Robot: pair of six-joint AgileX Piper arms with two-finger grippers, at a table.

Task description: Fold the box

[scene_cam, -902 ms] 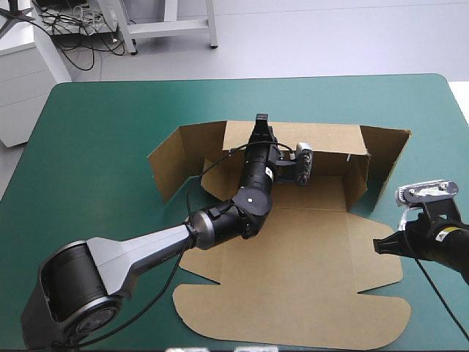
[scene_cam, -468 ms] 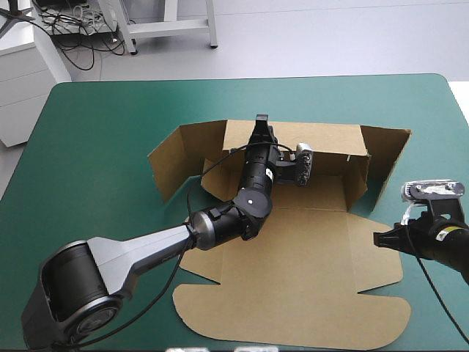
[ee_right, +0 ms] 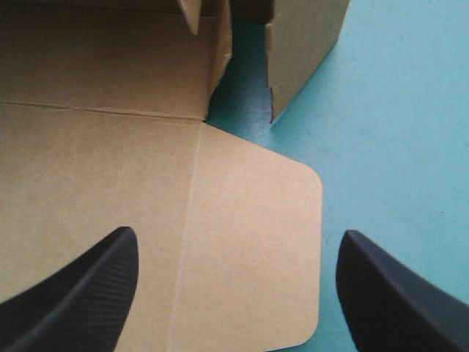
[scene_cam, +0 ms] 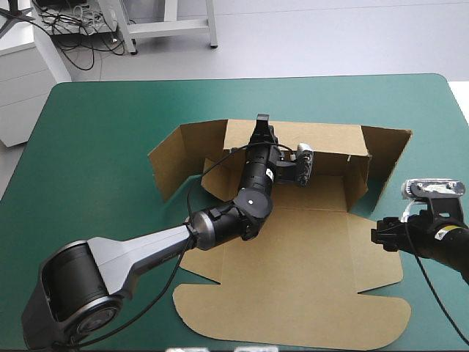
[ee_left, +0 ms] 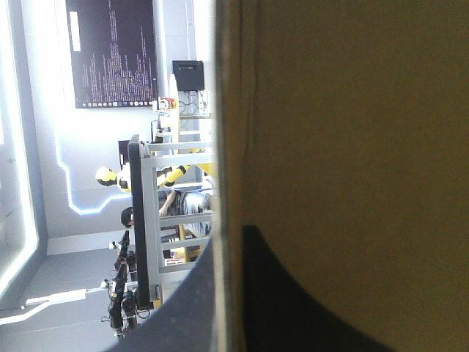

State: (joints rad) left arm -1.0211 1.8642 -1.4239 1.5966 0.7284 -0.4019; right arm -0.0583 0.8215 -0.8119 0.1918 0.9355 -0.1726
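Now the brown cardboard box [scene_cam: 293, 279], judged light and stiff, is seen mid-frame on the teal-green table [scene_cam: 102, 132], its raised back wall [scene_cam: 322, 139] pinched by the left black pincer [scene_cam: 260, 123], while the right black pincer [ee_right: 237, 238] is held spread above the rounded side flap [ee_right: 256, 293], judged the best hold.

Right claw [ee_right: 238, 235] spread wide: one black finger [ee_right: 80, 293] over the brown box's [ee_right: 95, 147] flat rounded flap [ee_right: 256, 249], the other over bare teal-green table [ee_right: 396, 132]. Ahead, raised walls [ee_right: 300, 44], a slit of table showing between them.
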